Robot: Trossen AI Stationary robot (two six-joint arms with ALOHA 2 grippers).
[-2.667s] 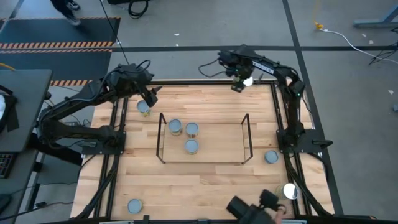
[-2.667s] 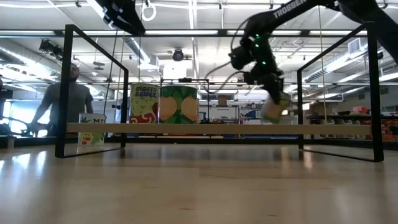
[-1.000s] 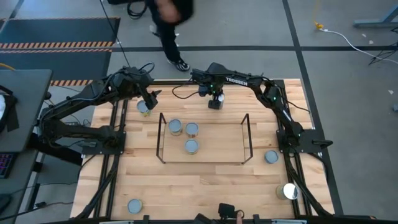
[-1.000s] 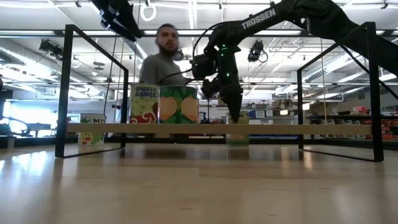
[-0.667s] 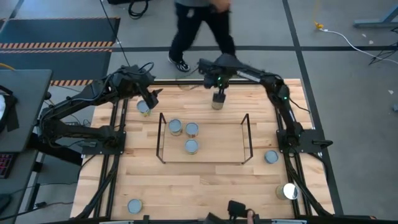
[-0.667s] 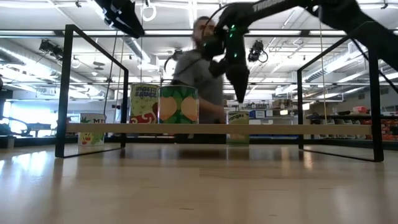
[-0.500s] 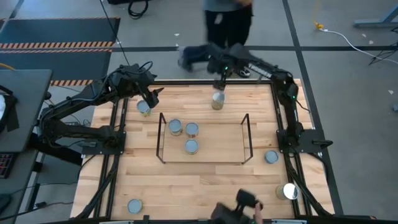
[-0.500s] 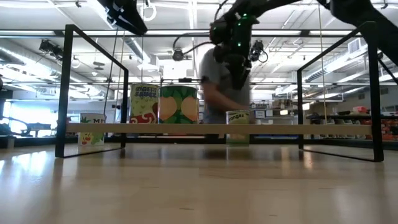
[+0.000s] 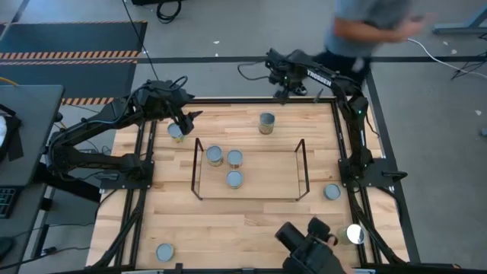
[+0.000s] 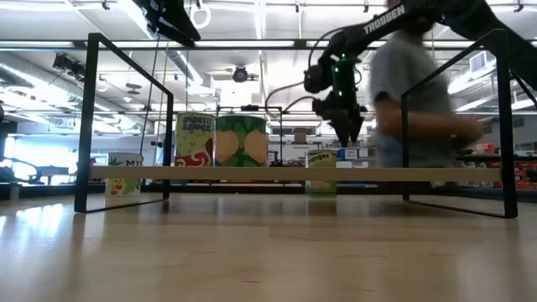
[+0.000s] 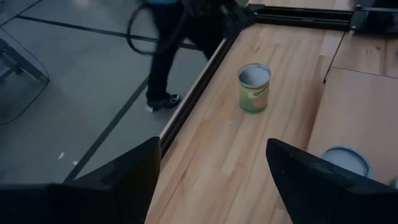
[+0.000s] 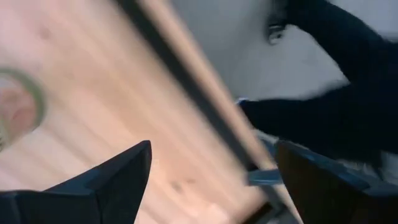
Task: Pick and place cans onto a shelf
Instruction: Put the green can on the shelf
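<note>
The shelf (image 9: 249, 169) of thin dark rods stands mid-table with three cans (image 9: 234, 157) on it. Beyond its far side a green-labelled can (image 9: 266, 122) (image 10: 320, 172) (image 11: 254, 88) stands upright on the table. My right gripper (image 9: 284, 90) (image 10: 346, 127) (image 12: 214, 144) hangs open above and to the far right of that can, over the table's far edge, holding nothing. At the far left my left gripper (image 9: 186, 118) (image 11: 212, 143) hovers open above another can (image 9: 176, 131). More cans stand near the right edge (image 9: 332, 192) and in the near corners (image 9: 163, 252).
A person (image 9: 365, 30) (image 10: 419, 109) walks past just beyond the table's far right corner. A dark object (image 9: 308, 245) in a person's hand reaches over the near edge. A bright-topped can (image 9: 354, 234) stands near right. Black frame rails (image 9: 141, 152) run along the table's sides.
My right gripper has risen off the green can and swung toward the table's far right, leaving the can upright beyond the shelf's far side. A person has walked from left to right along the far edge.
</note>
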